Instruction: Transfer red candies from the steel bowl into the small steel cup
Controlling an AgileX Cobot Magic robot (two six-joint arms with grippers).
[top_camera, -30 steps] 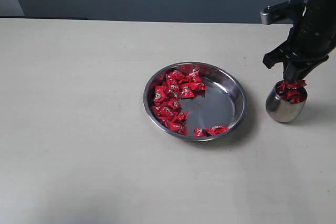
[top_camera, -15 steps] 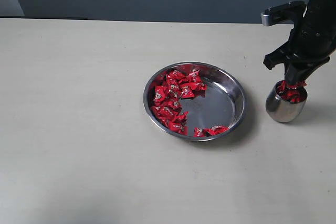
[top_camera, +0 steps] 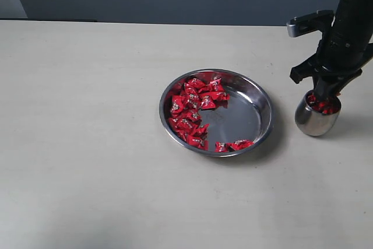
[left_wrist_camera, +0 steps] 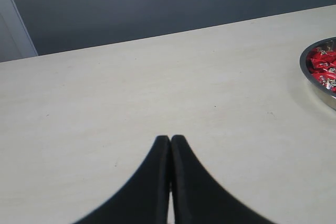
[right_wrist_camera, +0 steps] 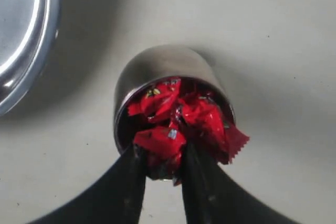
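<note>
The steel bowl (top_camera: 245,118) sits mid-table with many red candies (top_camera: 191,109) heaped on its left side and two near its front rim. Right of it stands the small steel cup (top_camera: 315,122), filled with red candies (right_wrist_camera: 202,111) to its rim. My right gripper (top_camera: 324,94) points down into the cup's mouth, and in the right wrist view this gripper (right_wrist_camera: 163,153) is part open among the red candies (right_wrist_camera: 160,141) at the cup's (right_wrist_camera: 157,64) rim. My left gripper (left_wrist_camera: 170,139) is shut and empty over bare table, well away from the bowl (left_wrist_camera: 307,72).
The bowl's rim (right_wrist_camera: 37,40) lies close beside the cup. A dark wall runs behind the table's far edge (top_camera: 145,23). The pale tabletop (top_camera: 81,144) stretches left of the bowl and in front of it.
My right gripper has sunk a little and shifted slightly left, its fingers still at the cup's mouth. The left arm has not moved.
</note>
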